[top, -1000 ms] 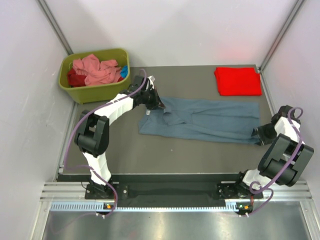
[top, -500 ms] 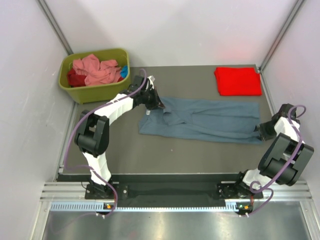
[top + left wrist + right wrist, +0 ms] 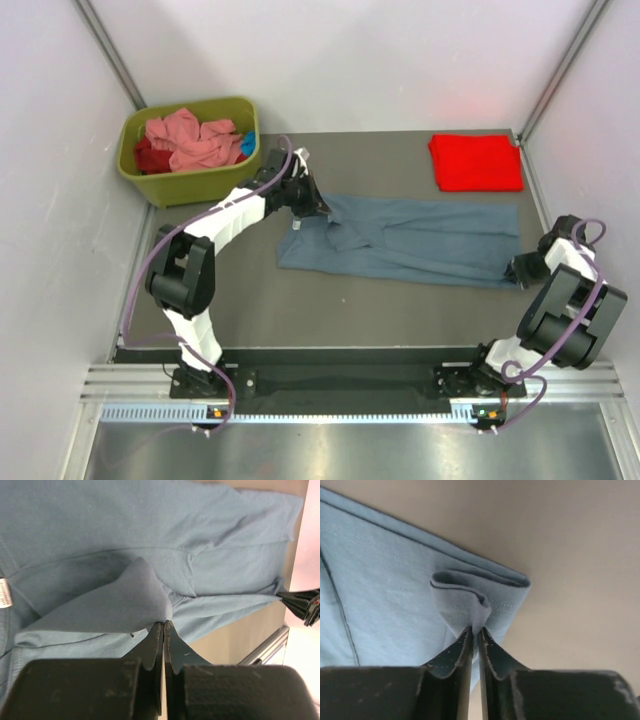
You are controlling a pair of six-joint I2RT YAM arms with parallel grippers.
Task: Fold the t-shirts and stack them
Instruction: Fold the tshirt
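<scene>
Nudged since last frame: both wrists. I'm counting crumpled pink and dark red tees [image 3: 190,140] waiting in olive-green plastic bin [image 3: 190,186]; left gripper [image 3: 164,626] clenching slate blue-grey cotton t-shirt [image 3: 430,240] mid-table, right gripper [image 3: 474,630] pinching its hem corner; bright red folded tee [image 3: 476,162] done.

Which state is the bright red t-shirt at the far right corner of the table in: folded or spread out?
Folded: the bright red t-shirt lies as a compact, flat rectangle with no sleeves sticking out.
</scene>
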